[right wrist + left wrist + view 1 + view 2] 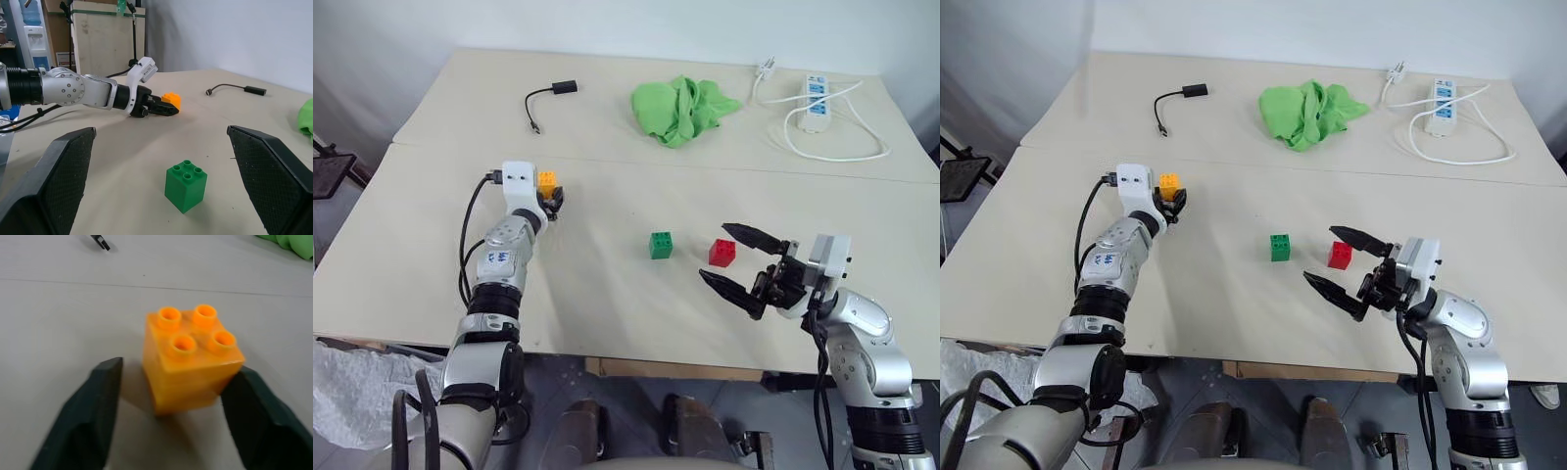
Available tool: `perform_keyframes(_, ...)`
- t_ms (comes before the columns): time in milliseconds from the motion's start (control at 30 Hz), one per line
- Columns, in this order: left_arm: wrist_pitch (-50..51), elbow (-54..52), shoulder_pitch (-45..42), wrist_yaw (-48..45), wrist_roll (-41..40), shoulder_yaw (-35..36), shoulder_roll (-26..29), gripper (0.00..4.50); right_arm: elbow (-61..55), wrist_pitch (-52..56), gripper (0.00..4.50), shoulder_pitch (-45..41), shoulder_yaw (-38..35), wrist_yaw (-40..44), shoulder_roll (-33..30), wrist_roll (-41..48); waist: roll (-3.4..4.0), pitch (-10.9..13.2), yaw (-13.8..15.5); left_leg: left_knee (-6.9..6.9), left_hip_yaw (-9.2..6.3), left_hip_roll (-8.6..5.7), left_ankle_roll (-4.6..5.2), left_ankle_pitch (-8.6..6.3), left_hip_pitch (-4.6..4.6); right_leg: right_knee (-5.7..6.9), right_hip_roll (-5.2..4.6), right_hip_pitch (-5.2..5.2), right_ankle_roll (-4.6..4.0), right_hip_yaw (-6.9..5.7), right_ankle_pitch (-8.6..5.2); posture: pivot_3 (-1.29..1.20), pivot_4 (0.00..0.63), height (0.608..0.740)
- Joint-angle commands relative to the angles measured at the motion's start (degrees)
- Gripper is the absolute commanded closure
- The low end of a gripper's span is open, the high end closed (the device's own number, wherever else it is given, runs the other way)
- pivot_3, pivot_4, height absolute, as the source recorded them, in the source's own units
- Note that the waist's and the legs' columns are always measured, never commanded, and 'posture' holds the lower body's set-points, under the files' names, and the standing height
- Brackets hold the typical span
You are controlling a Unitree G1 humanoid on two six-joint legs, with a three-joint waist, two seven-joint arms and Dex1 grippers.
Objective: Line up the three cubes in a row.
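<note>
Worktop [607, 323] is being cluttered at rear by green cloth [683, 108], power strip [815, 101], black cable [548, 100]. Green cube [660, 245] and red cube [722, 252] are sitting mid-worktop, near the released right gripper [736, 262]. Orange cube [188, 357] is being straddled by left gripper [171, 416] jaws; a gap is being shown on one side in the wrist view.

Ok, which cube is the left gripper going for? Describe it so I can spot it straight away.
On the beige table, look to the robot's left, well apart from the green cube and red cube sitting near the right gripper. Between the fingers of the left gripper stands the orange-yellow cube: the one studded block of that colour, alone on its side.
</note>
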Motion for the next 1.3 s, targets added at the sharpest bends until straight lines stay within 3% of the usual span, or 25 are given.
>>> perform_keyframes(33, 0.3, -2.2, 1.3, -5.1, -2.6, 0.5, 0.3, 2.73, -1.5, -1.8, 0.0, 0.7, -0.6, 0.2, 0.1, 0.2, 0.0, 0.0, 0.0, 0.0, 0.0, 0.0, 0.0, 0.0, 0.0, 0.0, 0.0, 0.0, 0.0, 0.0, 0.0, 0.0, 0.15, 0.74)
perform_keyframes(67, -0.1, -2.1, 1.3, -9.3, -3.6, 0.3, 1.3, 3.01, -1.4, -2.0, 0.0, 0.9, -0.5, 0.2, 0.1, 0.0, 0.0, 0.0, 0.0, 0.0, 0.0, 0.01, 0.0, 0.0, 0.0, 0.0, 0.0, 0.0, 0.0, 0.0, 0.0, 0.0, 0.15, 0.74)
perform_keyframes(167, -0.4, -1.1, 0.3, -33.3, -8.1, -1.5, 8.5, 3.02, -2.0, -2.1, 0.0, 1.8, -0.9, 0.3, -0.5, 0.2, -0.01, 0.0, -0.3, 0.01, 0.07, 0.02, -0.01, 0.0, -0.03, -0.01, 0.06, -0.03, 0.0, 0.0, 0.0, 0.0, 0.15, 0.74)
perform_keyframes(267, -14.2, 4.6, -2.5, -53.9, -6.1, -5.2, 16.2, 3.02, -2.3, -1.6, 0.0, 3.2, -2.2, 1.2, -2.1, 0.8, 0.0, 0.0, -0.5, -0.03, 0.13, 0.03, -0.08, -0.04, -0.03, -0.2, 0.3, -0.03, -0.01, 0.0, -0.01, 0.0, 0.15, 0.74)
perform_keyframes(500, -31.6, 18.8, -8.6, -75.5, -3.5, -9.9, 17.2, 3.02, -1.5, -1.4, 0.0, 4.2, -3.9, 2.4, -4.6, 1.7, 0.02, 0.0, 0.0, -0.01, 0.14, 0.07, -0.08, -0.04, -0.03, -0.28, 0.32, 0.07, -0.01, -0.01, 0.0, 0.0, 0.15, 0.74)
perform_keyframes(800, -38.3, 32.9, -15.8, -75.0, 5.8, -14.9, 11.6, 3.02, -3.7, -0.6, 0.0, 6.4, -5.4, 1.6, -5.4, 2.1, -0.02, 0.0, -0.1, -0.03, 0.26, 0.01, -0.02, -0.04, -0.17, -0.28, 0.35, -0.03, 0.0, -0.08, 0.0, 0.0, 0.15, 0.74)
perform_keyframes(1233, -37.0, 36.9, -17.9, -67.1, 10.9, -15.1, 11.0, 3.02, -7.3, 0.2, 0.0, 10.8, -6.7, -0.1, -5.4, 2.5, -0.03, 0.0, -0.1, 0.03, 0.14, 0.12, 0.04, -0.04, -0.14, -0.22, 0.27, -0.02, 0.03, -0.06, 0.02, 0.0, 0.15, 0.74)
perform_keyframes(1300, -36.5, 37.2, -18.1, -66.2, 11.2, -14.9, 11.1, 2.31, -7.5, 0.3, 0.0, 10.9, -6.6, -0.3, -5.4, 2.5, -0.03, 0.0, -0.1, 0.02, 0.14, 0.13, 0.03, -0.04, -0.13, -0.21, 0.28, -0.02, 0.02, -0.06, 0.02, 0.0, 0.15, 0.74)
